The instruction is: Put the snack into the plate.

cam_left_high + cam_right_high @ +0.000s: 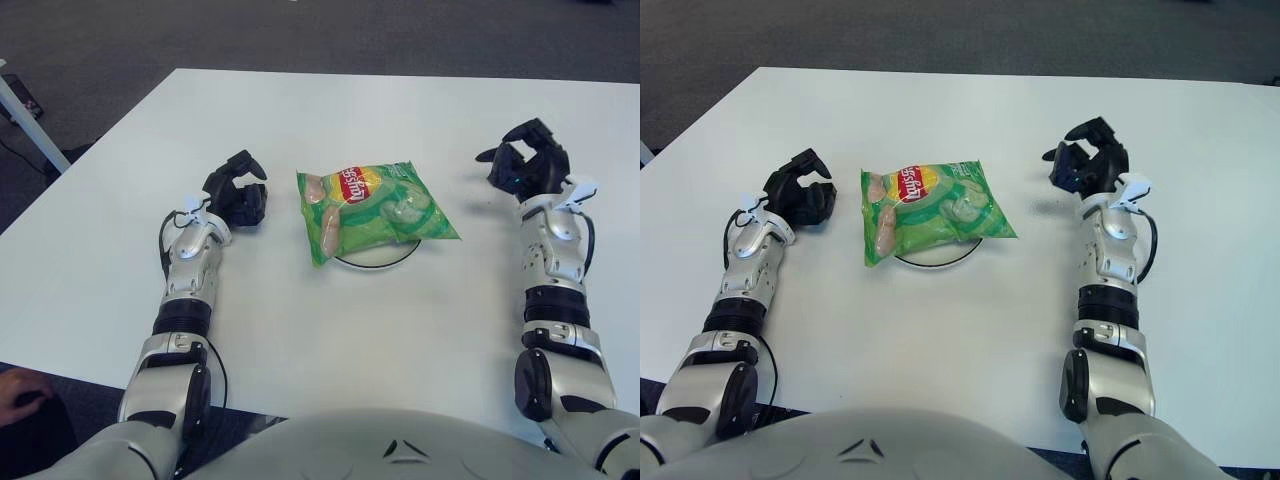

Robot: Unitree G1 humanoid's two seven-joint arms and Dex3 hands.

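Observation:
A green Lay's snack bag (368, 209) lies flat on top of a white plate (385, 259), covering most of it; only the plate's near rim shows. My left hand (238, 192) shows just left of the bag, fingers curled, holding nothing and apart from the bag. My right hand (527, 160) shows to the right of the bag, a clear gap away, fingers curled and empty. The same bag shows in the right eye view (930, 209).
The white table (330, 330) spans the view, with its near edge just ahead of my body. Dark carpet lies beyond the far edge. A white slanted leg (25, 115) stands off the table at far left. A person's hand (18, 390) shows at bottom left.

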